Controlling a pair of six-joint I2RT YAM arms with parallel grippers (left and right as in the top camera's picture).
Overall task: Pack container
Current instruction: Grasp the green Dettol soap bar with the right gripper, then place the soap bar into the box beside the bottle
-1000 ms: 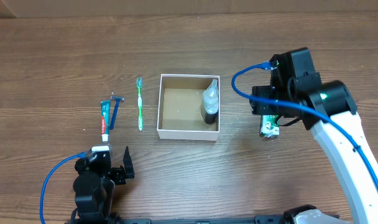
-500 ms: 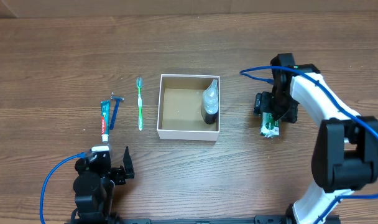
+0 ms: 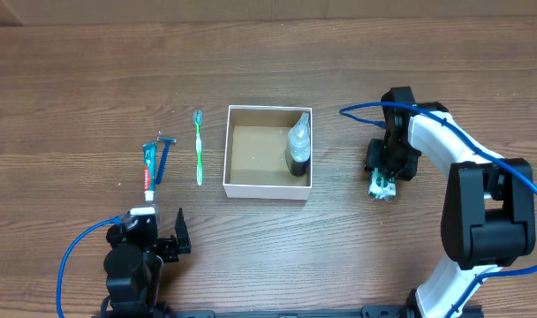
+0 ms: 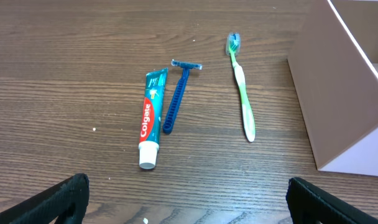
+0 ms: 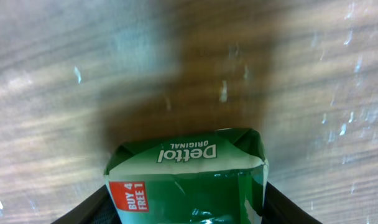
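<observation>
container [image 3: 267, 189] mid table, bottle [image 3: 298, 146] inside against right wall. right tool [image 3: 383, 181] down over green soap packet [image 5: 189, 168] right of container, fingers flanking it; clamped or not, cannot tell. left tool [image 4: 186, 193] apart, near edge.

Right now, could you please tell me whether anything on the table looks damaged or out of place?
Only the green Dettol soap packet, right of the white-walled cardboard box: its top edge looks creased and slightly torn in the right wrist view. Nothing else stands out.
</observation>
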